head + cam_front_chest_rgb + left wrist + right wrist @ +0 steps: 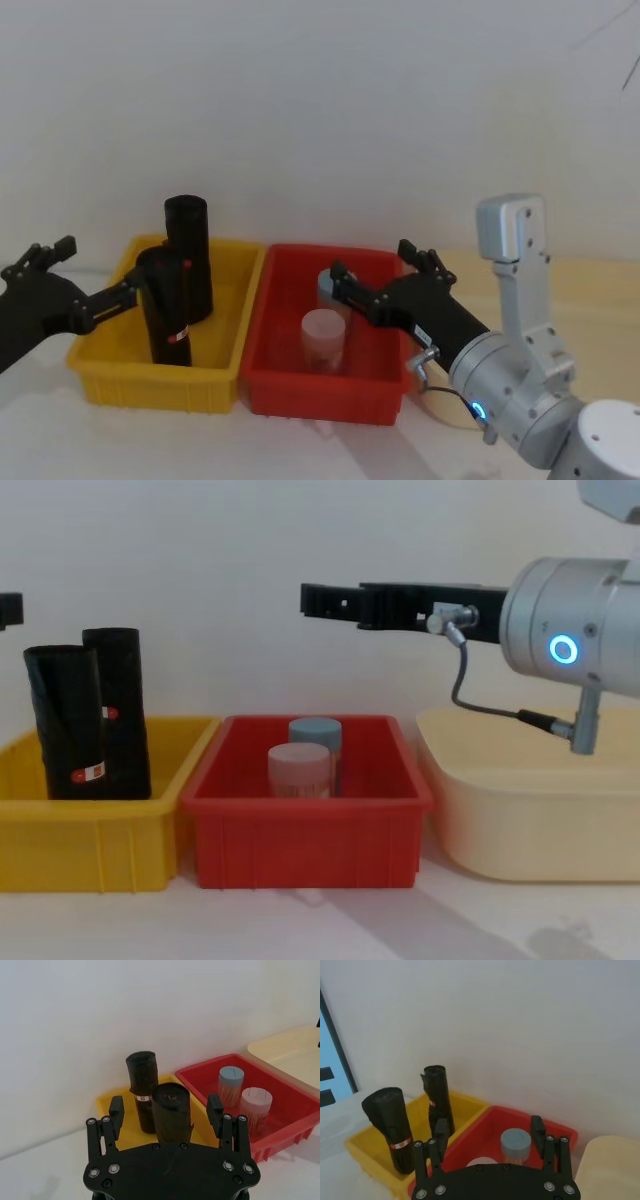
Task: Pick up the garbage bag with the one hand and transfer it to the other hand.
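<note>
black garbage bag (163, 300) with red-and-white band (178, 336); yellow bin (150, 385), red bin (320, 400), cream tub (520, 830)

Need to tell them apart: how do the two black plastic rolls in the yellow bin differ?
The nearer black plastic roll stands at the yellow plastic bin's front, its red-and-white band low; the farther black roll stands behind it, band about halfway up. The open left gripper lines up with the nearer roll, not the farther one. Both stand on end.
</note>
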